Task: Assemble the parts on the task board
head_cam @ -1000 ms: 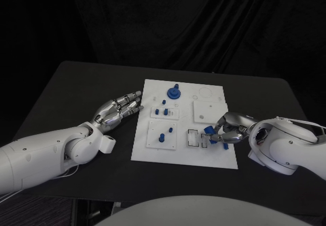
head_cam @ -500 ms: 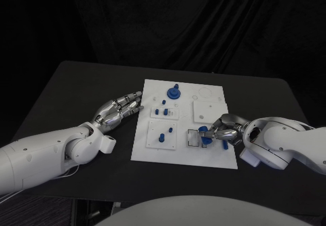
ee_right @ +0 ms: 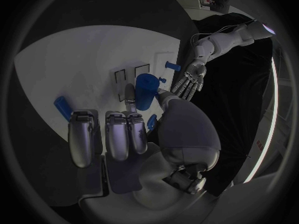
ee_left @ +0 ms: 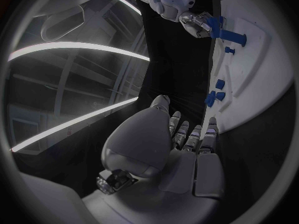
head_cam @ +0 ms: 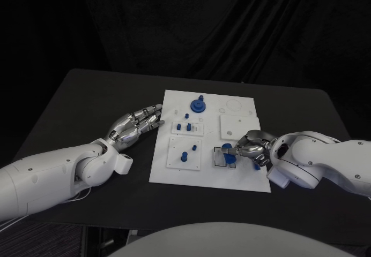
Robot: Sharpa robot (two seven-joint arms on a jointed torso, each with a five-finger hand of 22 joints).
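Observation:
The white task board [head_cam: 177,172] lies mid-table. My right hand [head_cam: 253,150] is over the board's right side and pinches a blue cylindrical part [head_cam: 227,147] above two small rectangular slots [head_cam: 222,159]. The right wrist view shows that part [ee_right: 144,90] between thumb and fingers. A loose blue part [head_cam: 257,166] lies on the board by the hand, also seen as a blue part [ee_right: 62,108]. My left hand [head_cam: 138,123] is held open above the table at the board's left edge, holding nothing. From the left wrist, the left hand [ee_left: 182,137] and the right hand [ee_left: 194,22] both show.
A blue round knob [head_cam: 199,105] stands at the board's far end. Small blue pegs [head_cam: 183,127] stand in a left block, and two more pegs [head_cam: 185,156] in the block nearer me. A blank white square [head_cam: 236,126] is beside the right hand.
My right hand has shifted a little left with the blue part, above the small slots. The left hand has not moved.

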